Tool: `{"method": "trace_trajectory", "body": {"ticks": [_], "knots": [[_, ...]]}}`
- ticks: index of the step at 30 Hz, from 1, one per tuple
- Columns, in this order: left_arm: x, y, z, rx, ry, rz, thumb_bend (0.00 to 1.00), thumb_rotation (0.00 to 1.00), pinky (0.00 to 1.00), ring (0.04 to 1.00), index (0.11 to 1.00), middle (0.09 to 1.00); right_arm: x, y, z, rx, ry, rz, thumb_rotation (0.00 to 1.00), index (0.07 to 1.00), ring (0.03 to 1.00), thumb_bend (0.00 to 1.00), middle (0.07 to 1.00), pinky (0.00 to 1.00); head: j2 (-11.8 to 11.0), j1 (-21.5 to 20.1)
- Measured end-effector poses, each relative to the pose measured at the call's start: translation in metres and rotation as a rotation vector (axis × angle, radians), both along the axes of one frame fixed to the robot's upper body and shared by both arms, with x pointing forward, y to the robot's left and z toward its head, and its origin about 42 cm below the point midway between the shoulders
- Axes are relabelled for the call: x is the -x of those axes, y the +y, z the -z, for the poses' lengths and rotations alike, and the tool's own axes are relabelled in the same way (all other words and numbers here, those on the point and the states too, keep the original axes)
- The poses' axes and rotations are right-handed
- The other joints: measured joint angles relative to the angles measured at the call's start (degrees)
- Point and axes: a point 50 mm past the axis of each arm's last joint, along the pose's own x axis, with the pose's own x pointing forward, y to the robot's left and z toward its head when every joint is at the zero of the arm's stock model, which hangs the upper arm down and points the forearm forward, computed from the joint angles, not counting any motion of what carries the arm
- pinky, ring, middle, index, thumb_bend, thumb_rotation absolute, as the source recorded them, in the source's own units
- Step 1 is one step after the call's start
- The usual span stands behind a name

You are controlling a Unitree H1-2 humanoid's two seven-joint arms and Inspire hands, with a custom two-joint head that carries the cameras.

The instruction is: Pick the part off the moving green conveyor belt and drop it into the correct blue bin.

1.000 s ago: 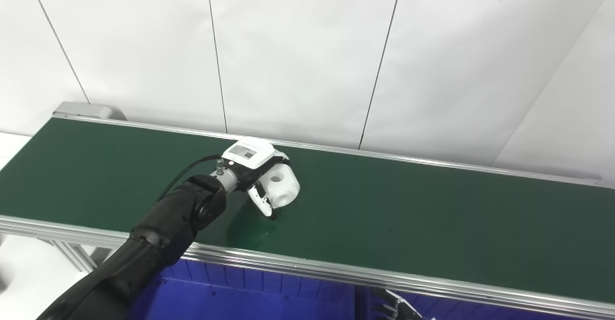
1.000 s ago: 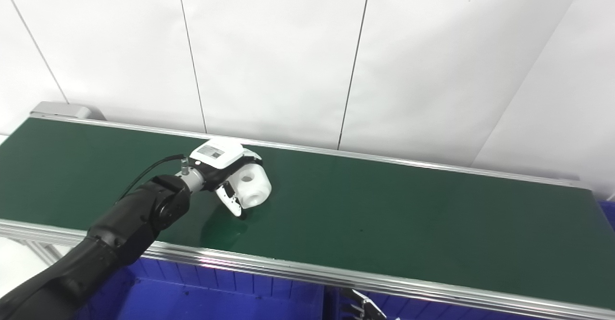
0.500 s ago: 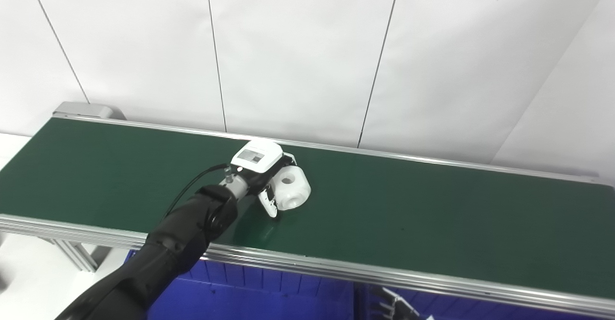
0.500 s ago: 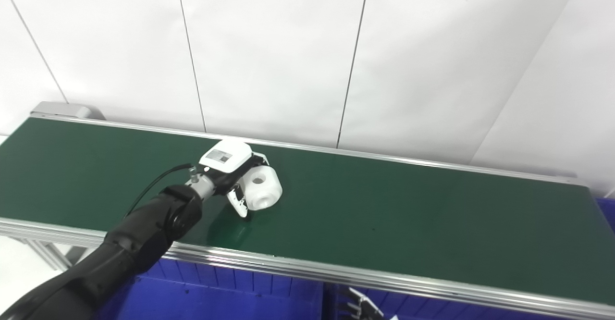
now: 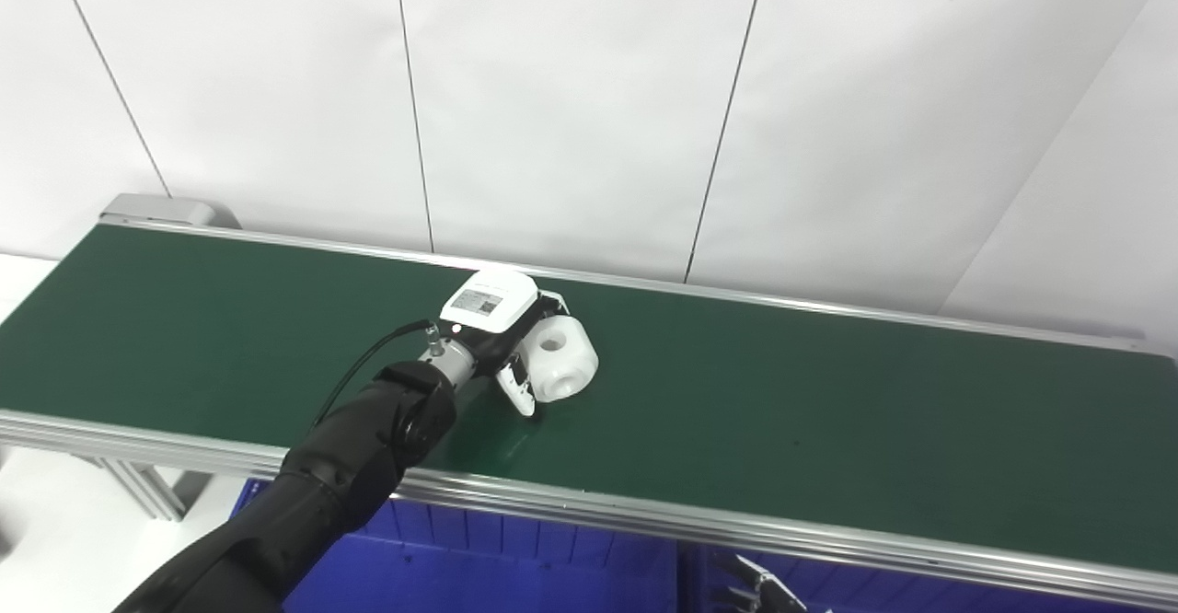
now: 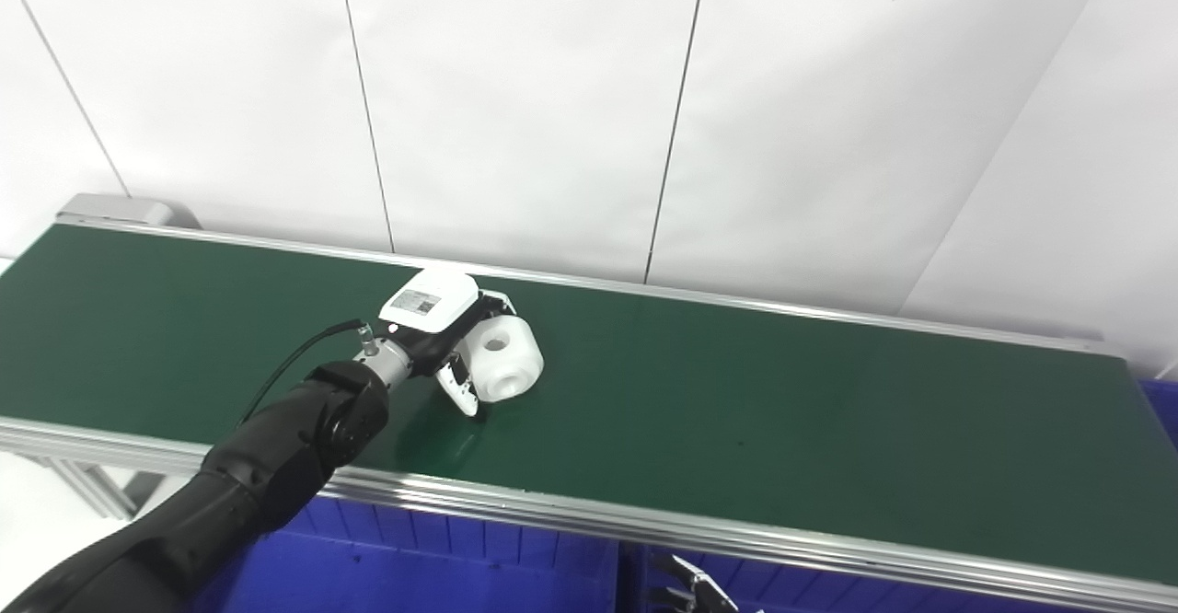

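Observation:
A white rounded cube-shaped part [image 5: 561,372] with round holes lies on the green conveyor belt [image 5: 828,420], near its middle left. My left hand [image 5: 502,337] reaches over the belt from the lower left. Its fingers curl behind the part and its thumb [image 5: 518,397] stands in front, closed around the part. The part shows in the right eye view [image 6: 504,371] too, with the left hand [image 6: 440,323] on it. Only the fingertips of my right hand [image 5: 759,592] show at the bottom edge, below the belt's front rail.
Blue bins sit below the belt's front rail: one at the lower middle [image 5: 515,567], another to its right [image 5: 920,590]. An aluminium rail [image 5: 736,535] runs along the front edge. A white panelled wall [image 5: 589,107] stands close behind the belt.
My left hand and the white part moved together a little to the right along the belt and the fingers closed tighter on it. In the last half second they hardly moved.

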Motion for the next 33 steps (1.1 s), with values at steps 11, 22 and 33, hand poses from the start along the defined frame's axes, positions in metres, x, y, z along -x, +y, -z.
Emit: {"method": "trace_trajectory", "body": {"ticks": [11, 22, 33], "knots": [[0.011, 0.001, -0.001, 0.063, -0.005, 0.0, 0.5, 0.0, 0.43, 0.44, 0.484, 0.551, 0.0, 0.003, -0.002, 0.005, -0.008, -0.014, 1.0, 0.812, 0.789, 0.77, 0.872, 0.72, 1.66, -0.26], [0.083, 0.014, -0.067, 0.115, -0.098, 0.173, 0.5, 0.0, 0.4, 0.405, 0.534, 0.498, -0.002, 0.006, -0.017, -0.009, -0.067, -0.02, 1.0, 0.834, 0.813, 0.78, 0.885, 0.77, 9.4, 0.53], [0.163, 0.009, -0.073, 0.02, 0.065, 0.365, 0.5, 0.0, 0.37, 0.386, 0.542, 0.491, -0.006, -0.004, -0.036, -0.013, -0.134, -0.033, 1.0, 0.834, 0.802, 0.83, 0.888, 0.76, 18.72, 3.69]]}}
